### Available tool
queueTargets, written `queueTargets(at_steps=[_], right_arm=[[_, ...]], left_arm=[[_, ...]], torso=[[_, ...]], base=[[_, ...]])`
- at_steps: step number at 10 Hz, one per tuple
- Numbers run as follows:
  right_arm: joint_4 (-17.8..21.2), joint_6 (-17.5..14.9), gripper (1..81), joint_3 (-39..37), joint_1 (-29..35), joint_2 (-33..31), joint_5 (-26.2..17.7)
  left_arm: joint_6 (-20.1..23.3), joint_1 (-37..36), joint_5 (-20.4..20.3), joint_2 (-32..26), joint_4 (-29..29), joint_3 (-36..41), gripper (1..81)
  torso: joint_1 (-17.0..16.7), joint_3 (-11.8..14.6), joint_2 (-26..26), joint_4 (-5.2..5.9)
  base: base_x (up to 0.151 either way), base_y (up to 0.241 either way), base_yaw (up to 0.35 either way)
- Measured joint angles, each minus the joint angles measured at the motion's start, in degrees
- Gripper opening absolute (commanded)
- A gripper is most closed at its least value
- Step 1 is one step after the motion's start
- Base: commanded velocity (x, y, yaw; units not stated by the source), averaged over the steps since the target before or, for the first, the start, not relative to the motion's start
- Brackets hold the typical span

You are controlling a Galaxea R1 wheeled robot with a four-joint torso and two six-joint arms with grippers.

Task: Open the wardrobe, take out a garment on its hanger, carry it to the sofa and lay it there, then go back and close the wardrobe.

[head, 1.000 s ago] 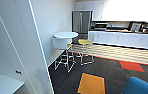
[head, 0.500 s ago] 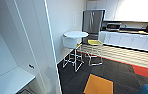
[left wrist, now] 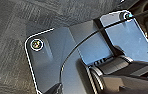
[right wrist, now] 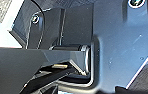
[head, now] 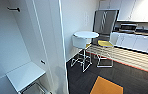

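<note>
At the open wardrobe, seen from the robot's head camera, a white interior with a low shelf and a dark hook stands empty of any garment, its door edge in the foreground. Closing it well probably means squaring the base to the door before reaching. Against the earlier frames, the view has swung left, bringing the cabinet closer and shifting the round table and stools rightward. Both grippers are open.
</note>
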Motion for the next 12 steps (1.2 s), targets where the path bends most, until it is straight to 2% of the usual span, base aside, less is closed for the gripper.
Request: queueTargets(at_steps=[12], right_arm=[[0.0, -0.1, 81.1, -0.5, -0.2, 0.2, -0.4]], left_arm=[[0.0, 0.0, 0.0, 0.5, 0.0, 0.0, 81.1]], torso=[[0.0, 0.0, 0.0, 0.0]], base=[[0.0, 0.0, 0.296]])
